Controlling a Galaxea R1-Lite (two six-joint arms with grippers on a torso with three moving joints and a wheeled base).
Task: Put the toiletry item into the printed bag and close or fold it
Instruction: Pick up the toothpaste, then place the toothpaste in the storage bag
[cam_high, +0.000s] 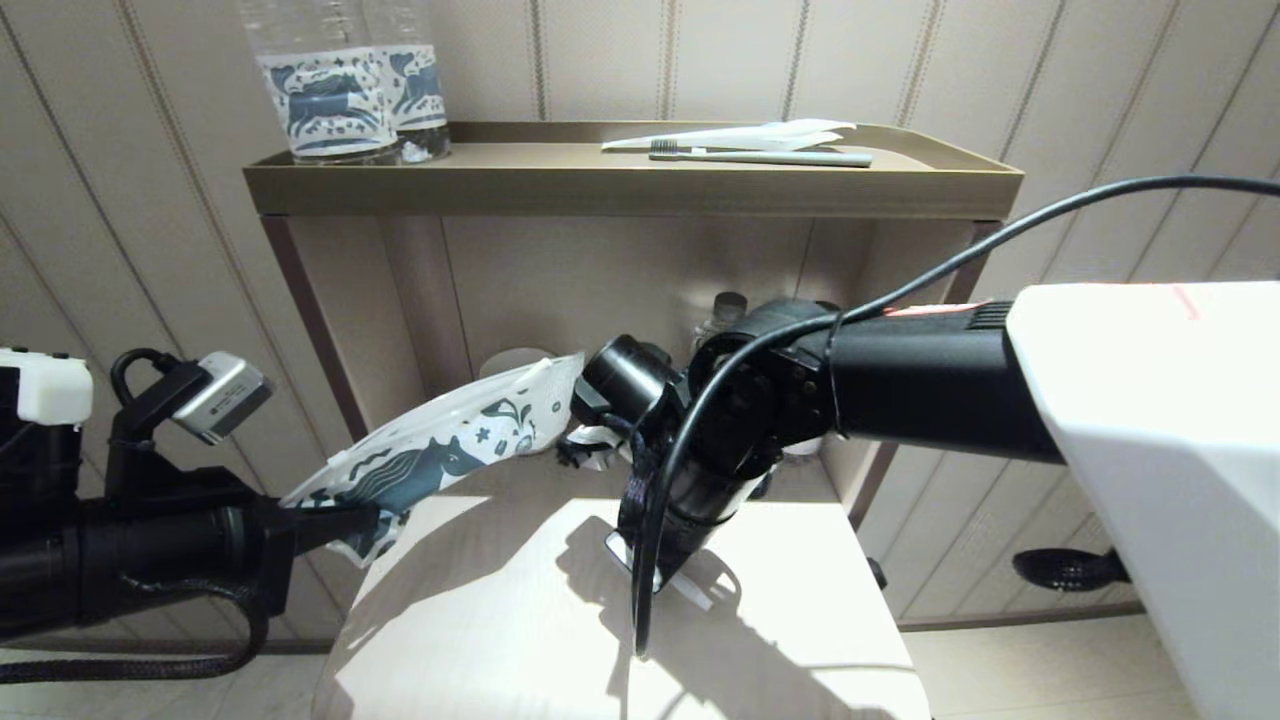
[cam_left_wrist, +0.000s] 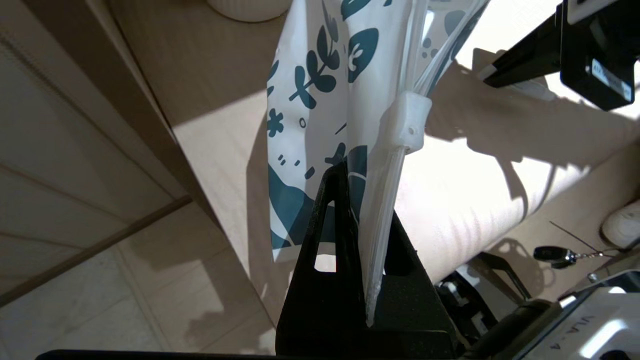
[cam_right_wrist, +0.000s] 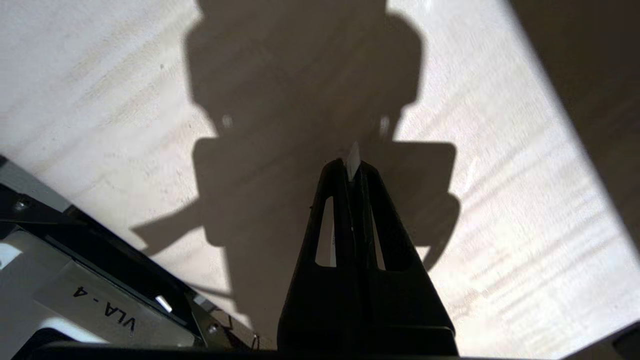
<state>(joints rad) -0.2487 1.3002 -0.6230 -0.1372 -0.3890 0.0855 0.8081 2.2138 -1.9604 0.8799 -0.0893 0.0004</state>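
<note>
Table (cam_high: 480, 620), pale wood, sunlit, under a shelf unit; top shelf (cam_high: 630, 185) carries two bottles (cam_high: 345, 85), a toothbrush (cam_high: 770, 156) and a white wrapper beside it. Right arm, the bulkiest thing in head view, reaches down over the table's middle; right gripper (cam_right_wrist: 352, 167) has its fingers pressed together on a thin white sliver that pokes out between the tips, just above the tabletop. What that sliver is I cannot say for sure, possibly a small flat packet, the toiletry item perhaps. Left gripper (cam_left_wrist: 350, 200) sits at the table's left edge, fingers clamped on the lower corner of the bag (cam_high: 450, 440), which stands out slantwise from it, up and over the table toward the shelf's lower bay, not resting on the surface. Bag: thin printed plastic film, light, limp; it holds its line only because of the stiffer zip strip along one edge, and would sag or twist if pinched mid-panel. Film looks slick, so a pinch on the seam or zip edge should hold best. Slider (cam_left_wrist: 407, 122), small white plastic, sits partway along the zip, beyond the left fingers; mouth gapes past it. Likely best hold for closing: the slider itself, with the corner kept pinned.
</note>
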